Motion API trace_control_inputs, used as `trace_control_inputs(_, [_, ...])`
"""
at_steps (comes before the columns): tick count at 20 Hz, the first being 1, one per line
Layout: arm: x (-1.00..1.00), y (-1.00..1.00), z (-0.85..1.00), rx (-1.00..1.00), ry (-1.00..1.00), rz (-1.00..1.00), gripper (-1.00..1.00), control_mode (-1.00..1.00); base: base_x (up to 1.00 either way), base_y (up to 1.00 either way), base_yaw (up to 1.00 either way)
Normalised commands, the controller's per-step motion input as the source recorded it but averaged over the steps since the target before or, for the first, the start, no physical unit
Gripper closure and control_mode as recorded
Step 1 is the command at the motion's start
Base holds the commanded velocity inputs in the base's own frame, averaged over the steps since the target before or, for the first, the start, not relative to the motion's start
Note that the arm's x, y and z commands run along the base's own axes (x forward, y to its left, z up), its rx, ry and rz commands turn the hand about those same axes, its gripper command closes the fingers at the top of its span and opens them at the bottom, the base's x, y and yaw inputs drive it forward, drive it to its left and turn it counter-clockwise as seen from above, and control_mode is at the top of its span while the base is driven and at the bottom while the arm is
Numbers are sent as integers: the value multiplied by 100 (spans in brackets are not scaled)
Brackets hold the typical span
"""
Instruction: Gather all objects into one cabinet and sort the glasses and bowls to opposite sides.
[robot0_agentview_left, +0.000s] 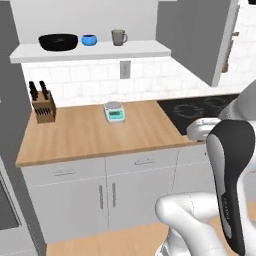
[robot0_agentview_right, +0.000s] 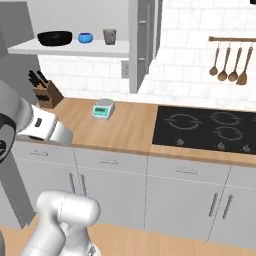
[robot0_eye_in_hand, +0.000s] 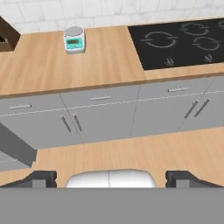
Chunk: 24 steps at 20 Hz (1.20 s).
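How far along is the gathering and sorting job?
Done: the wide black bowl, small blue bowl and one grey-beige mug share the white shelf, bowls left, mug right. In hand: nothing; the gripper is open, away from the shelf. Left: no second mug is on this shelf.

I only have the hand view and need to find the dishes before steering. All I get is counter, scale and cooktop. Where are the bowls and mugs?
Observer: They are on the white shelf above the counter. In the left base view, from left to right, there is the black bowl, the blue bowl and one mug.
Operator: Just one mug?
Observer: One is all I see. Its handle points right in that view.
Operator: Is the cabinet door open?
Observer: Yes, the grey door stands swung out, to the right of the shelf.
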Motion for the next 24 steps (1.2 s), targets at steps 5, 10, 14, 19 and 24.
trace_control_inputs(5, [0, 0, 0, 0, 0, 0, -100, 100, -39, -100, 0])
trace_control_inputs(10, [0, 0, 0, 0, 0, 0, -100, 100, -16, -100, 0])
trace_control_inputs(14, [0, 0, 0, 0, 0, 0, -100, 100, -2, -100, 0])
trace_control_inputs(19, [0, 0, 0, 0, 0, 0, -100, 100, 0, -100, 0])
trace_control_inputs(24, [0, 0, 0, 0, 0, 0, -100, 100, 0, -98, 0])
